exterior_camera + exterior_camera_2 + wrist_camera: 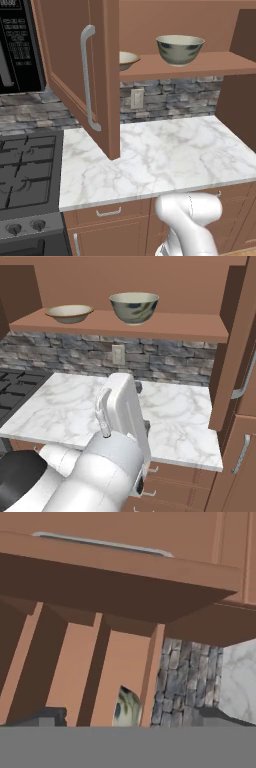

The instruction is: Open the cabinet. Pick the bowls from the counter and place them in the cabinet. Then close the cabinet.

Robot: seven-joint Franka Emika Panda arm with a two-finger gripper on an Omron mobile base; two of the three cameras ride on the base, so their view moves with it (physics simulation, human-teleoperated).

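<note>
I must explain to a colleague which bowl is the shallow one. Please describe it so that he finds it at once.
Look at the open brown wall cabinet above the white marble counter. On its wooden shelf stand two bowls. The cream bowl is the wide, shallow one with a tan rim, nearer the stove side than the deeper grey-green bowl.

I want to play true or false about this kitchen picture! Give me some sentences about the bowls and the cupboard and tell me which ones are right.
1. Both bowls sit on the shelf inside the cabinet. True.
2. The grey-green bowl is lying on the counter. False: it stands upright on the shelf.
3. The cabinet doors are shut. False: both stand open, and the left door's silver handle faces toward the stove side.
4. The cream bowl is to the left of the grey-green bowl. True.
5. The hand is squeezing a bowl. False: its fingers are spread apart and hold nothing.
</note>
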